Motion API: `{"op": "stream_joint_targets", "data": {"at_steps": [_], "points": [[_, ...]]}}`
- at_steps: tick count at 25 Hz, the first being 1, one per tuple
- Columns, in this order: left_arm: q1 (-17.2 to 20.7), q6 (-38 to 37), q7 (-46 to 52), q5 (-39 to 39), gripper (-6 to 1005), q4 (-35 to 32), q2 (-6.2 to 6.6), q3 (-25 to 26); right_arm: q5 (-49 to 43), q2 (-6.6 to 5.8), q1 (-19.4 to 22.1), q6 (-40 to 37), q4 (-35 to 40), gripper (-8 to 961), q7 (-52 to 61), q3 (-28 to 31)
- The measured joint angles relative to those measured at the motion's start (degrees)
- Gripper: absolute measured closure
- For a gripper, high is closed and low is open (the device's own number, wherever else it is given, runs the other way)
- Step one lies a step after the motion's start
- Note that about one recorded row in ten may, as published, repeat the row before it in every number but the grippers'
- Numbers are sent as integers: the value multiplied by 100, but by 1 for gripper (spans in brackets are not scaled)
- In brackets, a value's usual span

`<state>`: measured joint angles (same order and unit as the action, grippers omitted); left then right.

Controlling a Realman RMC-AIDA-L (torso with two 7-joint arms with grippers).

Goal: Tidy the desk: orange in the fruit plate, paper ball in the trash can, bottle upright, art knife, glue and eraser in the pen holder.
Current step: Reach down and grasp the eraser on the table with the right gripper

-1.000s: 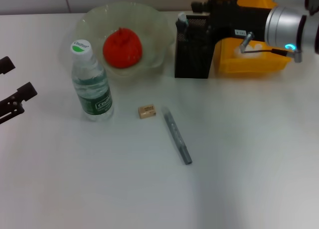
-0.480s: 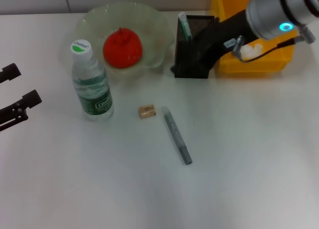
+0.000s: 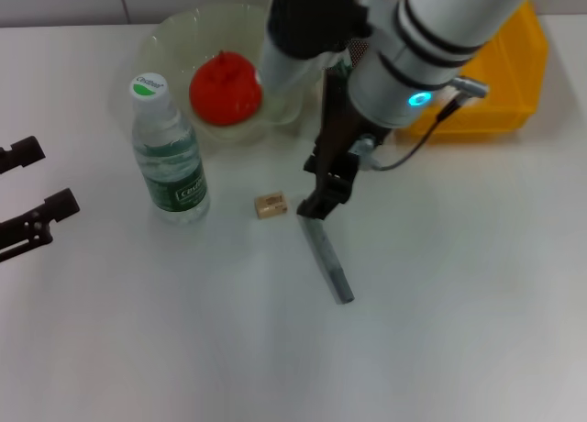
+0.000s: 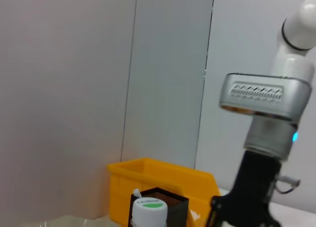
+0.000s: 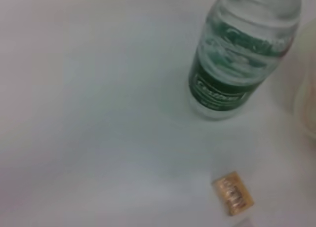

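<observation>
The grey art knife (image 3: 328, 261) lies flat on the white desk. The tan eraser (image 3: 271, 205) lies just left of its far end and also shows in the right wrist view (image 5: 233, 192). My right gripper (image 3: 321, 202) hangs over the knife's far end, beside the eraser. The water bottle (image 3: 170, 156) stands upright; it also shows in the right wrist view (image 5: 242, 54). The orange (image 3: 226, 88) sits in the clear fruit plate (image 3: 160, 41). The black pen holder (image 4: 168, 205) is hidden behind my right arm in the head view. My left gripper (image 3: 27, 197) is open and empty at the left edge.
The yellow bin (image 3: 514, 83) stands at the back right, behind my right arm; it also shows in the left wrist view (image 4: 163, 180). The paper ball and the glue are hidden. Bare desk lies in front of the knife.
My right arm has swung from the pen holder at the back down and leftward, and its gripper is now over the art knife's far end. The left arm barely moved.
</observation>
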<state>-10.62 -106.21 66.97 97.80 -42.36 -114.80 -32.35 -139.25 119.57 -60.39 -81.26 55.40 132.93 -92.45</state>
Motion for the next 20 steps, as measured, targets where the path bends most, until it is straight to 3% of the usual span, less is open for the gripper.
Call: {"op": "stream_joint_targets", "data": {"at_steps": [7,14,20], "points": [[19,-22,0,33,202,0,-25,0,322,29,-113,1360,-695,359,-121,-629],[-23,-31,1,37,202,0,-35,0,1008,32,-116,1977,-1136,366,-371,-1081],[-36,-8,1,38,202,0,-55,0,1139,31,149,2630,-1227,381,-401,-1376]]}}
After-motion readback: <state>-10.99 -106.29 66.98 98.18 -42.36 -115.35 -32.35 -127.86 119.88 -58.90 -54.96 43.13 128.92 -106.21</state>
